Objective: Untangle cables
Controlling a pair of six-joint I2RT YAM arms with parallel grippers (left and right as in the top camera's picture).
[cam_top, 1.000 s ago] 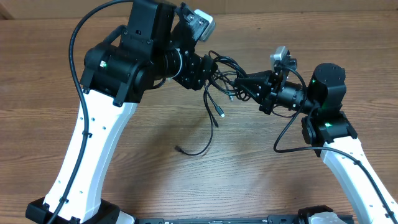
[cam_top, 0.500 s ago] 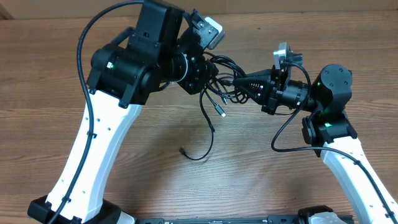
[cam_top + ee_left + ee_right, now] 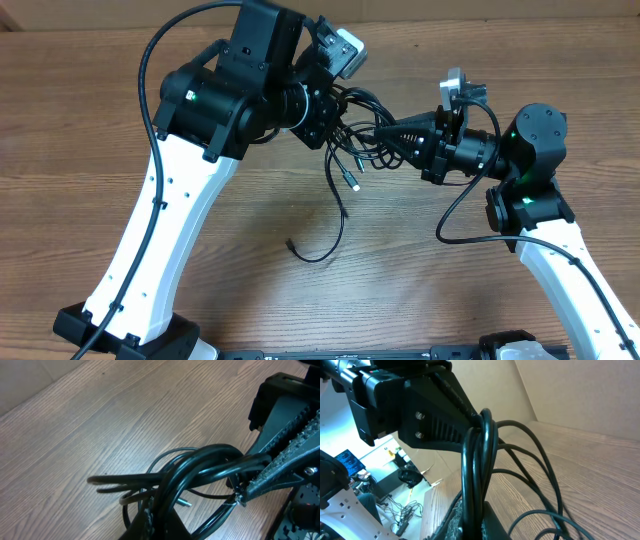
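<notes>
We judge this to be the gripping step: both hands have a hold on the knot and the pulling apart has not begun. The cables (image 3: 356,108) hang as one tangle above the far middle of the table (image 3: 380,300), bunched between the two hands. The left hand (image 3: 335,120) is nearly shut at a thick bundle of cords, which in its wrist view curves over and around its finger. The right hand (image 3: 392,130) is likewise shut on a bunch of them (its wrist view shows several cords rising out of its grip and fanning away to the right). The two hands sit just beside each other. Below them a silver-tipped plug (image 3: 355,185) dangles, and a long strand (image 3: 338,215) loops down to rest its end on the table nearer to us.

Next, we think, the hands should draw apart slowly, left and right, so the loops slip free instead of tightening. Which cord crosses which we cannot tell from here.

Against a second ago, the left hand was standing apart and has now closed at the bundle. Its arm has also moved a little to the right, and the right hand has risen a little.
</notes>
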